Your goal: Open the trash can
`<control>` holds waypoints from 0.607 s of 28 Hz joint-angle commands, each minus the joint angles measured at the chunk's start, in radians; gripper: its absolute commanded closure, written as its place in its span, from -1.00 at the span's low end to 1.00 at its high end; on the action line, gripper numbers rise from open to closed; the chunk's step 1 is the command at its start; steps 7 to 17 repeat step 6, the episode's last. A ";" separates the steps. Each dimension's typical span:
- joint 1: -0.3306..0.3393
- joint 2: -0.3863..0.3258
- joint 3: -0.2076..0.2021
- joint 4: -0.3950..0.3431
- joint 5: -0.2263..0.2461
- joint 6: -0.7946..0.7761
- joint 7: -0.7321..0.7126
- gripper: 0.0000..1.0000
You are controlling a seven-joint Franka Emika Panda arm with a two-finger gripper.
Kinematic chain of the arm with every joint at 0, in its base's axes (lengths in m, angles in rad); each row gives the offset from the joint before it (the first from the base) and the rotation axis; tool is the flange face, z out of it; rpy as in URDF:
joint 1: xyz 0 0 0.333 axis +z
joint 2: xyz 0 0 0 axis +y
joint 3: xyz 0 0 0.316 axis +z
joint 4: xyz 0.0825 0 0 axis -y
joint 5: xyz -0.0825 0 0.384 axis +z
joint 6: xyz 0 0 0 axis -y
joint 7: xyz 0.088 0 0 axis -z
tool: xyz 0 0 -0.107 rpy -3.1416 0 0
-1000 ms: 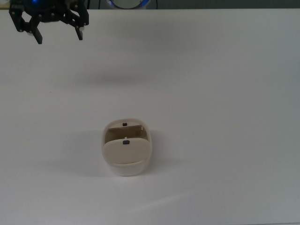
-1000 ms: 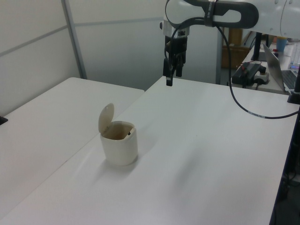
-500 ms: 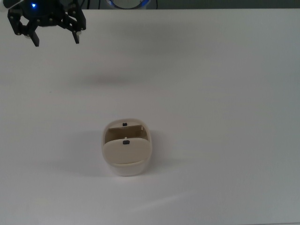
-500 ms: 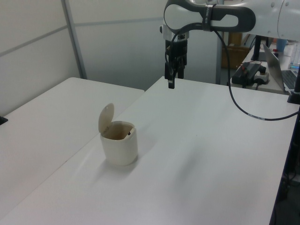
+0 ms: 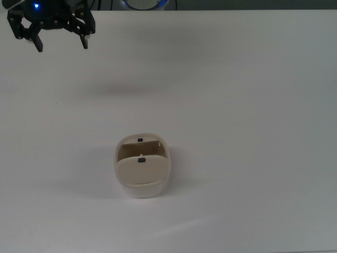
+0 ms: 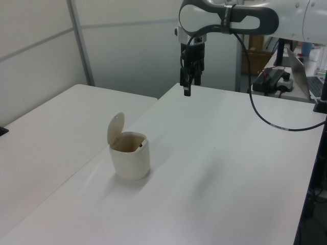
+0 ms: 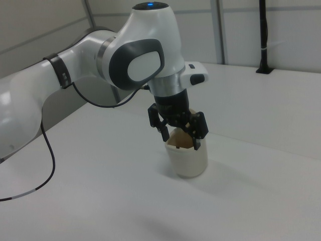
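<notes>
The trash can [image 6: 131,155] is sitting mid-table with its lid [image 6: 115,128] already standing up; the gripper [image 5: 59,41] is hanging released, empty, well apart toward the table's far edge, probably finished.

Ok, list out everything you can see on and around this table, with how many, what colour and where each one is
trash can: one, cream-white, standing on the table toward the left view's left; nothing touches it.
lid: one, beige, swung up and standing open at the bin's far left edge in the left view.
table: one, white, filling most of each view.
laptop: one, dark, at the left view's right edge, behind the table.
cable: one, black, hanging from the arm down across the table in the left view.
arm: one, white with grey joints, reaching in from the right view's left.
gripper: one, black, open, empty, high in the top view's upper left corner, away from the bin.
</notes>
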 commanded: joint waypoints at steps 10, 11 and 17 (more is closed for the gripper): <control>0.005 -0.006 -0.015 0.000 -0.013 -0.024 -0.018 -1.00; 0.005 -0.006 -0.015 0.000 -0.013 -0.024 -0.018 -1.00; 0.005 -0.006 -0.015 0.000 -0.013 -0.024 -0.018 -1.00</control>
